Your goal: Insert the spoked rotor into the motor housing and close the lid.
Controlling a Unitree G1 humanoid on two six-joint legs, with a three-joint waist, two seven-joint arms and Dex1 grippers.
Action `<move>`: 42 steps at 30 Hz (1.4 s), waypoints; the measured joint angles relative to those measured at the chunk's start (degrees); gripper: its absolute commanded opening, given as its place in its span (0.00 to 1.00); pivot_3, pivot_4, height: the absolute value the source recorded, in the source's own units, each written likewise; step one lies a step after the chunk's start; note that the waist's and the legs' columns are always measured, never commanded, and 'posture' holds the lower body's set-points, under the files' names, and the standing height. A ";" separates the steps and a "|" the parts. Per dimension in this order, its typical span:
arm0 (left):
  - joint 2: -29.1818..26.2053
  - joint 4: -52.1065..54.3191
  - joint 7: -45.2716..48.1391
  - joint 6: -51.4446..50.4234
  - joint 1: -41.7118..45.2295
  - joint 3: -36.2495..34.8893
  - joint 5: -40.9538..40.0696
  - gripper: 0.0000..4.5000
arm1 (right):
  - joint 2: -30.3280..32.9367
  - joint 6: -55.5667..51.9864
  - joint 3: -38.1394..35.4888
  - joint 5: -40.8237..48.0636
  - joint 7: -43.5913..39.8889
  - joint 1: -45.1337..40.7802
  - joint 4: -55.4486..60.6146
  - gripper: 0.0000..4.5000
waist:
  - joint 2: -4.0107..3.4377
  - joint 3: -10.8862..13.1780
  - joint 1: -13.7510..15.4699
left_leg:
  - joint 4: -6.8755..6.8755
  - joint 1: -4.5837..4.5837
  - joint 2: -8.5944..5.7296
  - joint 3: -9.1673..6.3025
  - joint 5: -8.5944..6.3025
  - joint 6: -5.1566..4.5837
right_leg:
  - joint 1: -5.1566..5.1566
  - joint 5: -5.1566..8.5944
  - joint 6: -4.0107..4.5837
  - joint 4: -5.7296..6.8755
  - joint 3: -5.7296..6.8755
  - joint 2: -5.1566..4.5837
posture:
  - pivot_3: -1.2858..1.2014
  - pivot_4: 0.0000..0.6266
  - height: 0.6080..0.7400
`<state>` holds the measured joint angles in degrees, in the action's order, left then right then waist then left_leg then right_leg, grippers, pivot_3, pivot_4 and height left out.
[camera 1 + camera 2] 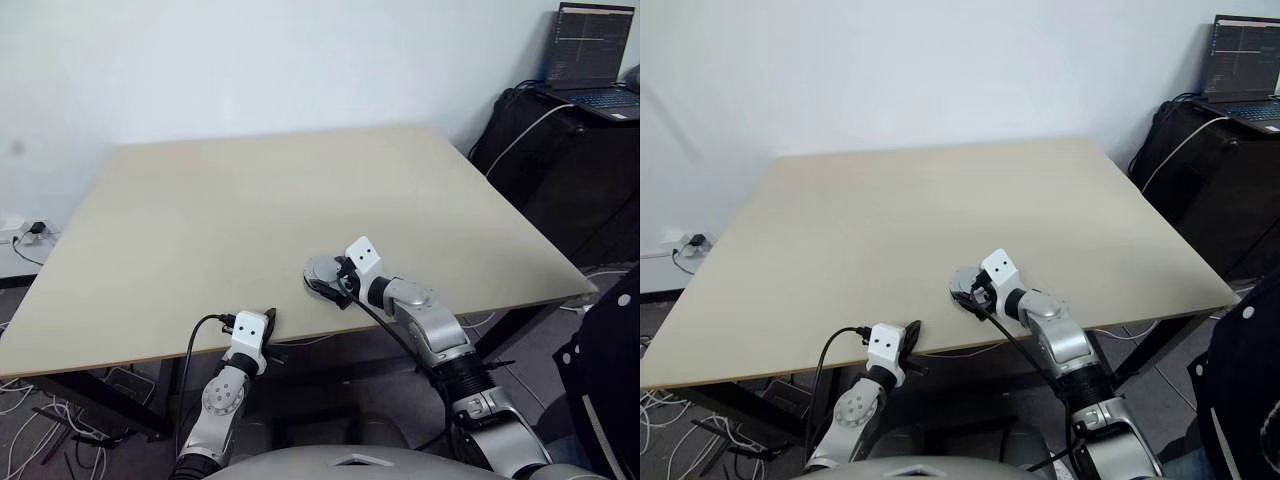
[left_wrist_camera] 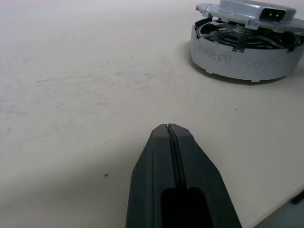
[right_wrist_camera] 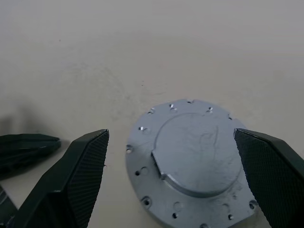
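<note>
Right gripper (image 3: pixel 171 156) fingers (image 3: pixel 80 175) spread wide, holding nothing; the lid (image 3: pixel 190 164) sits between them with a gap seen only on the left side, not touched by either finger. Lid shows its plain grey face with a raised round centre and small holes around the rim. It rests on top of the motor housing (image 2: pixel 247 57), grey outside. In the left wrist view the lid sits slightly raised over the housing rim, with a gap through which shiny metal parts show; cannot tell whether that is the spoked rotor. The stack stands on the tabletop (image 1: pixel 250 200) near its front edge, right at the right fingertips.

Left gripper (image 2: pixel 170 129) fingers (image 2: pixel 156 166) pressed fully together, nothing between them, tips low over the tabletop at the front edge. The housing is ahead of these fingers and off to their right, well apart. The left fingertips also appear just beside the right gripper's left finger in the right wrist view.
</note>
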<state>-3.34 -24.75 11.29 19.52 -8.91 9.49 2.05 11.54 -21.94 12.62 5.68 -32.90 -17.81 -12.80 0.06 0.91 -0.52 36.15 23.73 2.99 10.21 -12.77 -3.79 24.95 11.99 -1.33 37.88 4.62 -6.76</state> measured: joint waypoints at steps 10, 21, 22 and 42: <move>0.21 3.30 -0.08 -1.19 -2.25 -0.41 0.03 0.00 | -0.81 -1.26 -0.83 -1.39 2.47 -2.68 -2.87 0.99 | -1.23 0.31 1.17 | -0.31 -0.25 -1.69 -4.67 -0.20 1.19 | -3.04 3.76 0.74 1.16 1.09 0.82 | 0.52 0.00 1.00; 0.27 7.92 0.08 -3.95 -3.83 0.18 0.14 0.00 | -1.07 -1.30 0.66 -2.29 0.45 -2.82 -4.08 0.99 | -1.24 0.54 1.40 | 0.05 0.20 -1.33 -4.89 0.72 0.66 | -3.40 3.47 0.11 0.24 1.86 1.11 | 0.52 0.00 1.00; 0.29 8.69 0.07 -4.60 -4.13 0.23 0.15 0.00 | -1.05 -1.34 0.93 -2.33 0.28 -2.86 -4.13 0.99 | -1.23 0.54 1.37 | 0.04 0.26 -1.31 -4.89 0.71 0.65 | -3.39 3.35 -0.05 0.03 1.85 1.04 | 0.52 0.00 1.00; -0.06 25.82 -0.40 -20.97 -9.99 2.38 0.77 0.00 | -0.86 -2.39 1.03 -1.96 -0.88 -1.93 -2.05 0.73 | -0.86 0.76 1.23 | -0.05 0.99 -1.37 -4.79 0.69 0.58 | -2.58 3.28 -0.10 -0.27 1.83 0.93 | 0.52 0.00 1.00</move>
<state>-3.39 1.08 10.89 -1.45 -18.91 11.87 2.82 10.67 -24.33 13.66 3.71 -33.78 -19.73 -14.86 -0.80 1.67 0.71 36.10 24.72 1.62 5.42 -12.08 -3.21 22.37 15.27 -1.43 37.61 6.46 -5.83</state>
